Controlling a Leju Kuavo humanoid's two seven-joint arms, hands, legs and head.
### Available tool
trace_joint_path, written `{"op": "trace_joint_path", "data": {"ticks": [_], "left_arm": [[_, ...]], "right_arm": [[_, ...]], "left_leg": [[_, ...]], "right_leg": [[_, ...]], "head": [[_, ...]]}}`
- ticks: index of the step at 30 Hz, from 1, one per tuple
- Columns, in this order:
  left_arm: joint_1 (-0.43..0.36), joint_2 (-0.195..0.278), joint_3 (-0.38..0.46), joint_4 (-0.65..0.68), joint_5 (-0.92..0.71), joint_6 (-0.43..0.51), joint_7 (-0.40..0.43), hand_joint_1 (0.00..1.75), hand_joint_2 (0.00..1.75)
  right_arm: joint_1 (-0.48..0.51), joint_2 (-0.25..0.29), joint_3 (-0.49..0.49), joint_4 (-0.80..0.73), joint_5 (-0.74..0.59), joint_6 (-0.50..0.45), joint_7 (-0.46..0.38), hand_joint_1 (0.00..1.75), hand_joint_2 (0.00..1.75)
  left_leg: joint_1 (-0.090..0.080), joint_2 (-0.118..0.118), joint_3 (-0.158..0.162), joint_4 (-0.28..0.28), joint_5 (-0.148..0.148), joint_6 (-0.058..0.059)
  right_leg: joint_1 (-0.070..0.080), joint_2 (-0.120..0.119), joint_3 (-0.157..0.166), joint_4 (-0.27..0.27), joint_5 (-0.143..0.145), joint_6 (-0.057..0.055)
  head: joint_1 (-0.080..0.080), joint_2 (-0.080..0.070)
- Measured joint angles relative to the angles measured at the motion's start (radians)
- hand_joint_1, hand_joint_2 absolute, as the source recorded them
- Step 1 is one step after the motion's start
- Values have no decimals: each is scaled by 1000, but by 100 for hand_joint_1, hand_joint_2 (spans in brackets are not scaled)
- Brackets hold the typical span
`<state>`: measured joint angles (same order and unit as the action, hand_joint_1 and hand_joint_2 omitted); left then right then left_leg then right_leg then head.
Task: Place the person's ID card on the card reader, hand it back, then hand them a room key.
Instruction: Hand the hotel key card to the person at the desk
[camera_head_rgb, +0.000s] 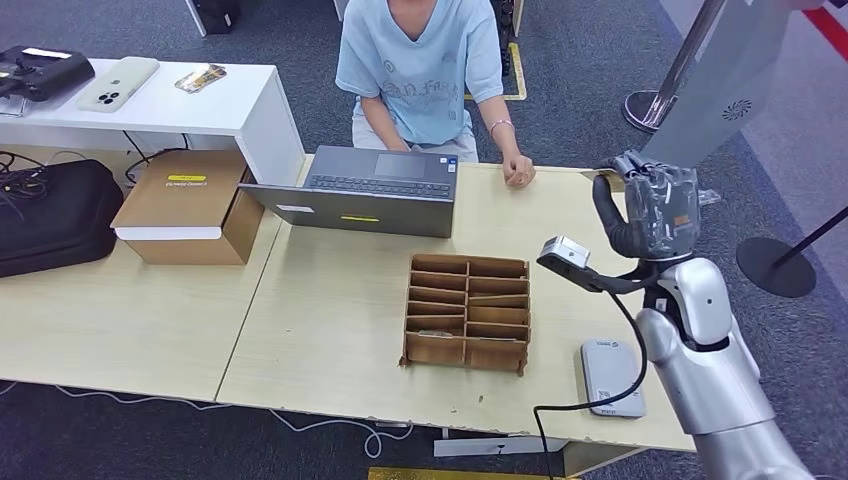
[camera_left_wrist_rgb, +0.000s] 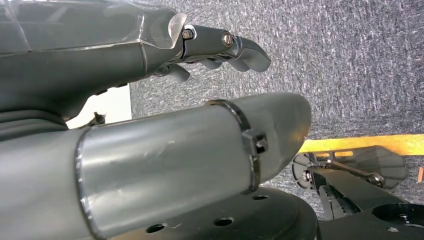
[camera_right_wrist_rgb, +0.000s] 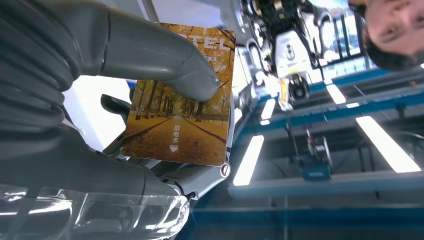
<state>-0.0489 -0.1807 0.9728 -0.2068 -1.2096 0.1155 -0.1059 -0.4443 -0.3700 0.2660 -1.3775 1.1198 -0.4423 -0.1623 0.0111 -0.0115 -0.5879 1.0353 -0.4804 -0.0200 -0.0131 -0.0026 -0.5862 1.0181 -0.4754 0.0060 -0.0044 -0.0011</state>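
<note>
From up high I can see only part of the room key (camera_right_wrist_rgb: 182, 100), at the fingertips of my right hand (camera_head_rgb: 655, 208). My wrist camera shows it: a card with yellow trees and a path, pressed between my thumb (camera_right_wrist_rgb: 165, 55) and my fingers (camera_right_wrist_rgb: 200, 177). The thumb covers part of the top words. So my right hand holds the key tight.

My right hand is up in the air at the far right corner of the table (camera_head_rgb: 330, 330), near the person (camera_head_rgb: 425, 70) who sits on the far side. The person's fist (camera_head_rgb: 518, 172) rests on the table edge, a little to the left of my hand.

The card reader (camera_head_rgb: 612, 376) lies flat near me, close to the near right edge. The brown box with slots (camera_head_rgb: 467, 312) sits left of it. The laptop (camera_head_rgb: 365, 190) is further back.

My left hand (camera_left_wrist_rgb: 220, 47) hangs low over grey carpet. Its fingers are a bit bent and hold nothing.
</note>
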Motion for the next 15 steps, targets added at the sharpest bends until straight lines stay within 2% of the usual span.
{"op": "trace_joint_path", "data": {"ticks": [7,15], "left_arm": [[-1,0,0,0,-15,-1,-2,0,0],[-3,0,0,0,-27,-8,-2,0,0]], "right_arm": [[-110,28,73,58,69,-12,-6,175,175],[-286,101,173,184,118,56,16,175,175]], "left_leg": [[0,0,0,0,0,0],[0,0,0,0,1,-1]], "right_leg": [[0,0,0,0,0,0],[0,1,0,1,0,0]], "head": [[0,0],[0,0]]}}
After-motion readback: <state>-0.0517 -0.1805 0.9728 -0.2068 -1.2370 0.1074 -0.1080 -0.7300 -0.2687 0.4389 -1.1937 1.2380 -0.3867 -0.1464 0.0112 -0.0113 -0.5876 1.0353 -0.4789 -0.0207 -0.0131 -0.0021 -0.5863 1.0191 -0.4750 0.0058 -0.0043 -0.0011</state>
